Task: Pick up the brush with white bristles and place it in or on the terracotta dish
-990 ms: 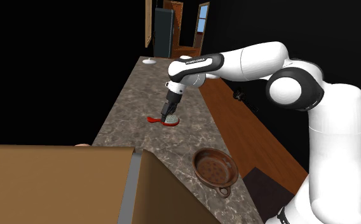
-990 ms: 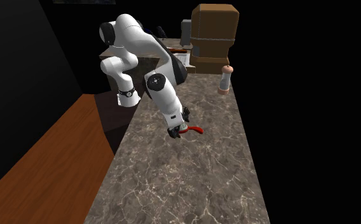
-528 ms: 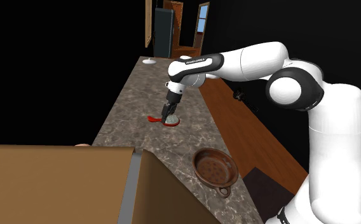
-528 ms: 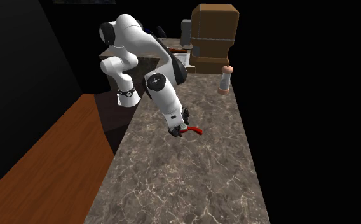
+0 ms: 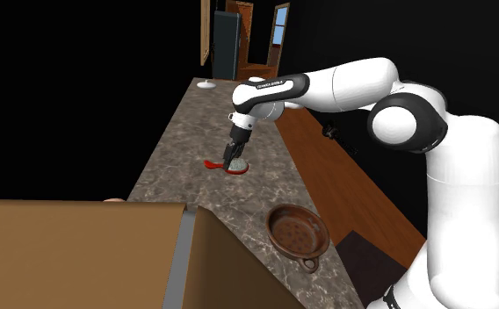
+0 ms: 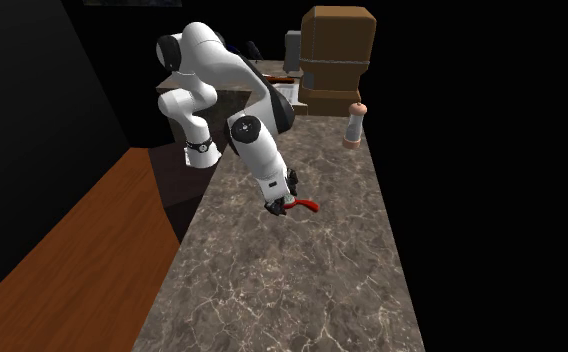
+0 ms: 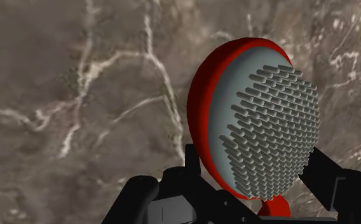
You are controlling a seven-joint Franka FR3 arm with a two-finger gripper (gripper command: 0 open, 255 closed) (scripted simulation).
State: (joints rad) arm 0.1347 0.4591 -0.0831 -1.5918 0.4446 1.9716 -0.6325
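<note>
red-backed and round-headed, the brush (image 7: 262, 121) is being clasped at its head between the two black fingers (image 7: 192, 167) of the gripper (image 7: 255, 175), with its pale grey bristles being turned toward the wrist camera. in the shoulder view the gripper (image 5: 233, 161) is being held low over the middle of the brown, white-veined stone counter (image 5: 186, 149), and the brush (image 5: 213, 164) is being pointed with its red handle toward that view's left. whether the brush is touching the counter cannot be told. the terracotta dish (image 5: 274, 220) is being seen well apart from the brush, on the counter's end nearer the stand, just beside a brown box (image 5: 81, 255). in the second exterior view the brush (image 6: 308, 204) is being shown jutting to the right of the gripper (image 6: 278, 207), and a small mill (image 6: 353, 125) is being shown farther along the counter. pale lettering is being carried on a dark band of the arm (image 5: 270, 85), too small to be read.
</note>
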